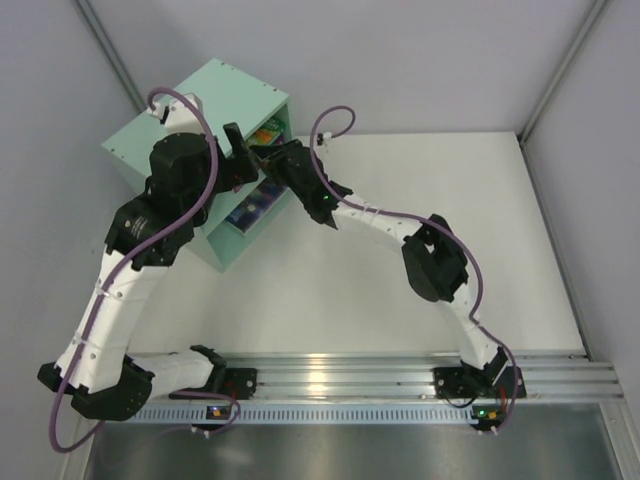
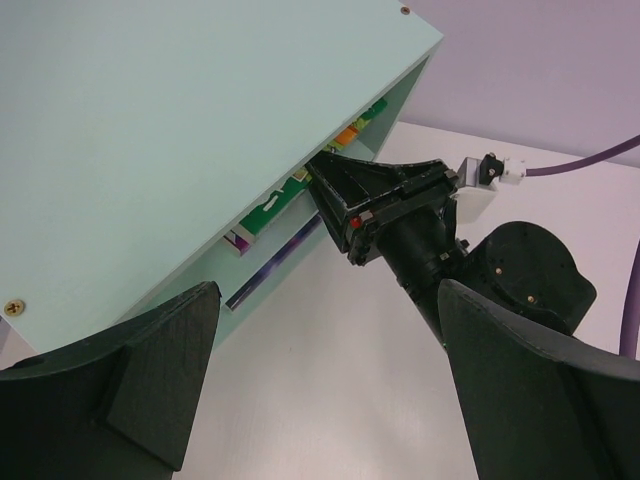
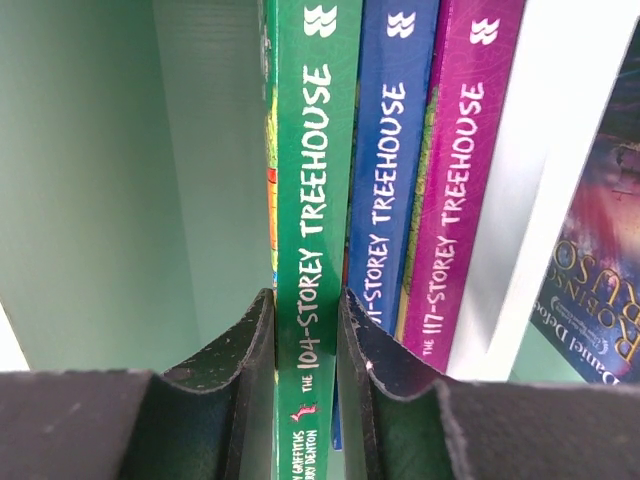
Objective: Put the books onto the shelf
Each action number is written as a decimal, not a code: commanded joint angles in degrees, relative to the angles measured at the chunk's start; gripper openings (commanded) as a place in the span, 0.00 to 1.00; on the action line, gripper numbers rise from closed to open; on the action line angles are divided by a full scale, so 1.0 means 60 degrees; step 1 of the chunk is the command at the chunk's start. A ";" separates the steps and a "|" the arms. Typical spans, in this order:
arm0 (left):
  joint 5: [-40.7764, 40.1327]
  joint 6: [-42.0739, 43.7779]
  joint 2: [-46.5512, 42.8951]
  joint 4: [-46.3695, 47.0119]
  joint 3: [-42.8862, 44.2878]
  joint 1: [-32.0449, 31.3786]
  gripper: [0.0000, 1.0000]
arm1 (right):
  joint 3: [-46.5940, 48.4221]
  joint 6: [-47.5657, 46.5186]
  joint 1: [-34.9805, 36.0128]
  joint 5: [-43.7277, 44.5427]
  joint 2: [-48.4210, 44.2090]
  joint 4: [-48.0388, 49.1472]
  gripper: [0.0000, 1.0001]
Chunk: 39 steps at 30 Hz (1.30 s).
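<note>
Right wrist view: my right gripper (image 3: 304, 302) is pinching the slim glossy green book (image 3: 315, 150); my left gripper (image 2: 325, 295) is gaping wide.

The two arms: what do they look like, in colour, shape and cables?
The left arm and the right arm have white links and bulky black joint housings. A purple cable runs along each. The fingers are matte black and wedge-shaped, with rough inner faces.
</note>
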 commanded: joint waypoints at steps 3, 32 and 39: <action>-0.0072 0.0169 -0.0121 0.0311 -0.0087 0.0048 0.95 | 0.1132 0.0257 0.0022 0.0522 0.0288 0.0517 0.00; 0.1877 0.4679 0.0903 0.1278 -0.0205 -0.0113 0.23 | -0.2542 -0.1720 -0.0768 -0.1395 -0.2901 0.0470 0.43; 0.0693 0.6199 0.2718 0.1205 0.0543 -0.1385 0.00 | -0.5604 -0.3256 -0.1983 -0.3299 -0.5686 0.0431 0.41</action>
